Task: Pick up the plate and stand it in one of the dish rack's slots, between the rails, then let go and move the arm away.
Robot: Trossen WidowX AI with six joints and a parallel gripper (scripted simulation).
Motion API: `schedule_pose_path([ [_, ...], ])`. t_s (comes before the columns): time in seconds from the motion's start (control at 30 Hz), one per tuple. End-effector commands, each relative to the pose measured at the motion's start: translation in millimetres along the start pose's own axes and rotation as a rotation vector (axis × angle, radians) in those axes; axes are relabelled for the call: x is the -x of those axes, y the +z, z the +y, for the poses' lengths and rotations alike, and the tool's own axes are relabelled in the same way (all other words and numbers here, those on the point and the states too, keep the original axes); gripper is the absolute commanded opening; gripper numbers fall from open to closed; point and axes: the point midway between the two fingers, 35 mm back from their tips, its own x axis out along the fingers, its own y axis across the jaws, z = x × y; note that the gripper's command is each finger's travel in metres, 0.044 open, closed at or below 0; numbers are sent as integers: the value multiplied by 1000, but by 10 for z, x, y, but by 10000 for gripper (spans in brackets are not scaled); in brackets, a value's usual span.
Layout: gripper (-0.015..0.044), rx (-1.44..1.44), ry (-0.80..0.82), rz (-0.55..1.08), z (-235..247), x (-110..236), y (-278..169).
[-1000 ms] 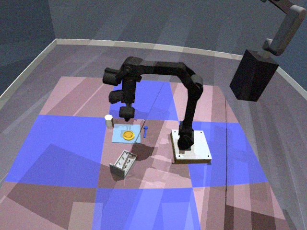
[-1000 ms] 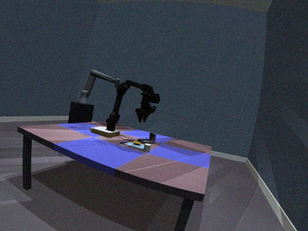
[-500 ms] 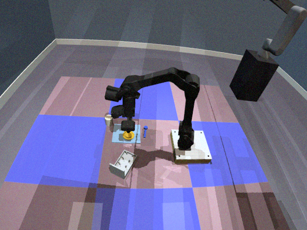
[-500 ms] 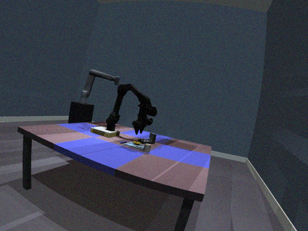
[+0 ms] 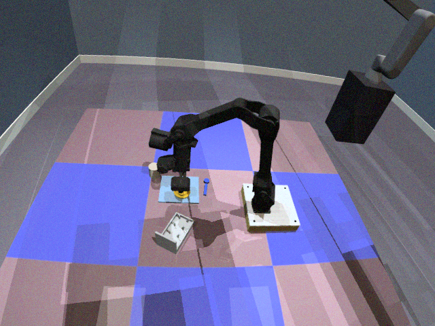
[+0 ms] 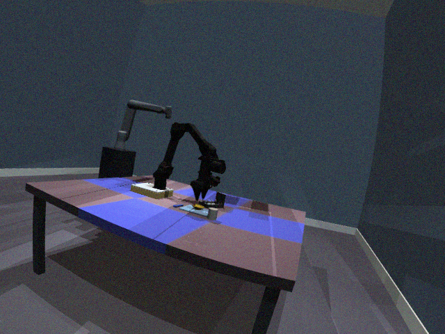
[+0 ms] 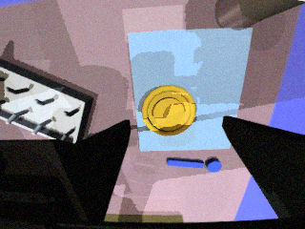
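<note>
The yellow plate [image 5: 181, 194] [image 6: 198, 207] [image 7: 169, 110] lies flat on the light blue mat [image 5: 164, 198] [image 6: 186, 209] [image 7: 221, 57]. My gripper [image 6: 200, 200] [image 7: 175, 122] is open and empty, pointing down a little above the plate; in the wrist view the plate shows between and just beyond the fingertips. In the top view the gripper hides part of the plate. The grey-white dish rack [image 5: 174, 233] [image 6: 220, 200] [image 7: 43, 102] stands beside the mat, with its short rails on its floor and a taller end wall. Its slots hold nothing that I can see.
A blue spoon-like piece [image 5: 205, 187] [image 6: 178, 206] [image 7: 186, 163] lies beside the mat on the arm-base side. A pale cylinder [image 5: 153, 169] [image 6: 213, 213] [image 7: 233, 13] stands near the mat's far corner. The arm's white base board [image 5: 281, 196] [image 6: 143, 186] stands on the table.
</note>
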Motion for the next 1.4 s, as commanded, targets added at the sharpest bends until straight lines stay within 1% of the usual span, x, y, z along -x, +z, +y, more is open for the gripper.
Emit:
schedule_pose_path([
  [0.0,400,3,-2,7,2,-98,-17],
  [0.9,400,3,-1,8,33,-506,-54],
  [0.97,349,3,-1,8,33,-506,-54],
  [1.23,349,3,-1,8,33,-506,-54],
  [1.37,322,3,-1,8,33,-506,-54],
])
